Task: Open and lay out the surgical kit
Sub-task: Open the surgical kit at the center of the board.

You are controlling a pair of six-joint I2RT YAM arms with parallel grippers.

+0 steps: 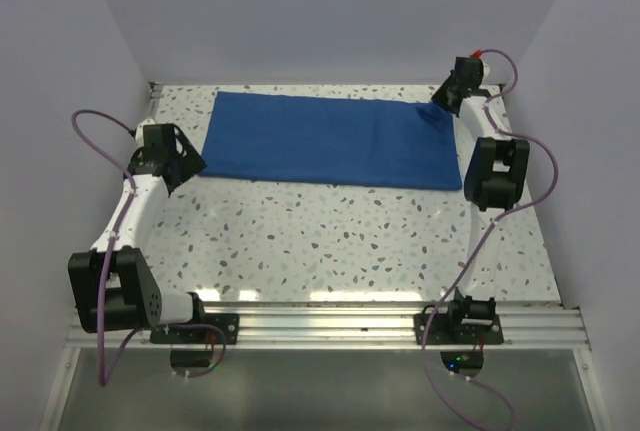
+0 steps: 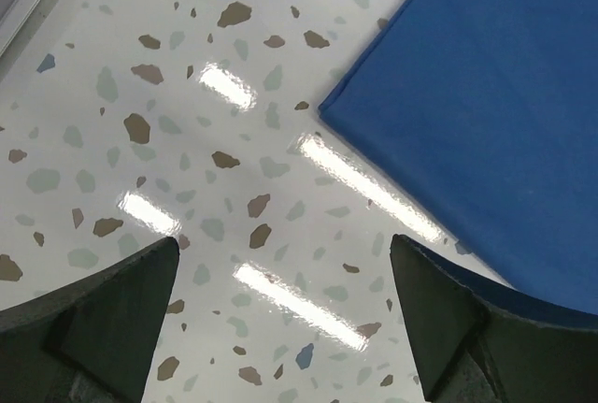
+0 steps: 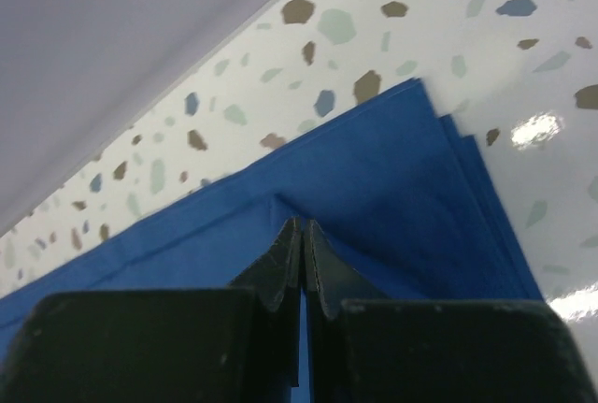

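Royal-blue cloth wrap (image 1: 335, 139) lies folded into a long flat rectangle across the far part of the terrazzo table (image 1: 330, 241). Its long sides run left to right, and its far edge is near the back wall (image 1: 330, 11). In the right wrist view the wrap's (image 3: 402, 169) far right corner shows several stacked layers, their edges fanned slightly apart at the tip.

At that far right corner the right gripper (image 1: 437, 109) reaches down onto the cloth. Its fingers (image 3: 322, 267) are pressed together, and a small raised ridge of blue fabric is caught at their tips (image 3: 301, 230), with the cloth puckering up toward them. From above, the same corner looks a little lifted and creased under the gripper.

The left gripper (image 1: 188, 165) hangs over bare table just beside the wrap's near left corner, not touching it. In its own wrist view the gripper (image 2: 285, 244) is spread wide with nothing between the fingers (image 2: 121, 314). Speckled tabletop shows in the gap, and the wrap's (image 2: 495, 94) corner points in from the upper right, passing behind the right-hand finger.

Both arm bases sit on the aluminium rail (image 1: 330, 321) at the near edge of the table.
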